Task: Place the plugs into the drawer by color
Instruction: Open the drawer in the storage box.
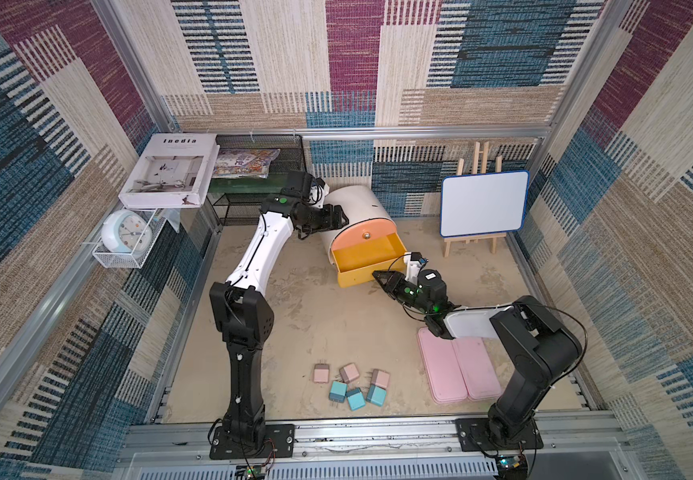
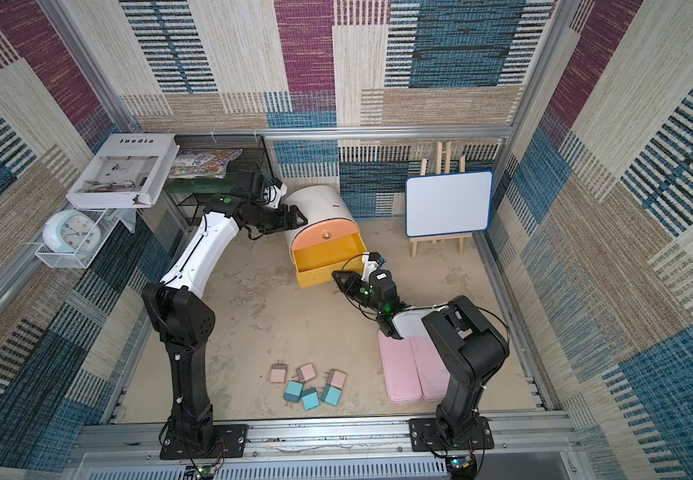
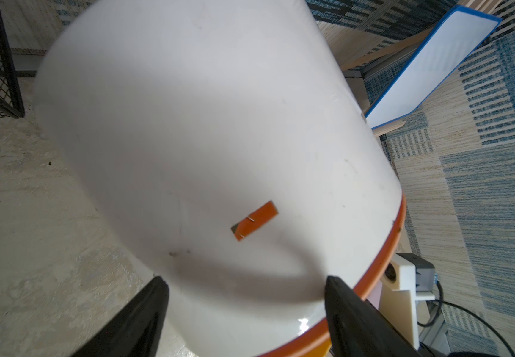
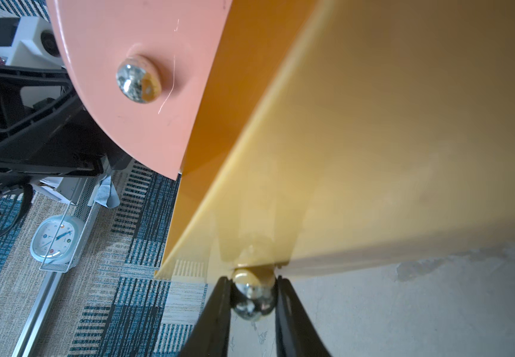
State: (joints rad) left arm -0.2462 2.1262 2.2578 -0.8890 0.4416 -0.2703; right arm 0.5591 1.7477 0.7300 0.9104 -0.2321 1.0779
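Woven patchwork carpet lines the walls of the booth, and the floor is bare, sandy beige. Your left gripper has its fingers spread wide at the white shell of the drawer cabinet. Both tips are at its left side, so they do not grip the drum. The cabinet's peach front lies just past those fingertips, and below it the yellow drawer stands open.

Your right gripper sits at the front of that open drawer, with the small shiny knob directly between its fingers. Both fingers lie close against the knob. From the wrist view you cannot tell whether they pinch it or stand just clear of it.

Three pink plugs and three blue plugs lie in a loose cluster on the floor. They are well apart from both sets of fingers, back toward the arm bases and between them. Two flat pink cases lie side by side behind the right fingers, partly under that arm. A whiteboard on a small easel stands beyond the right fingers, by the back wall.
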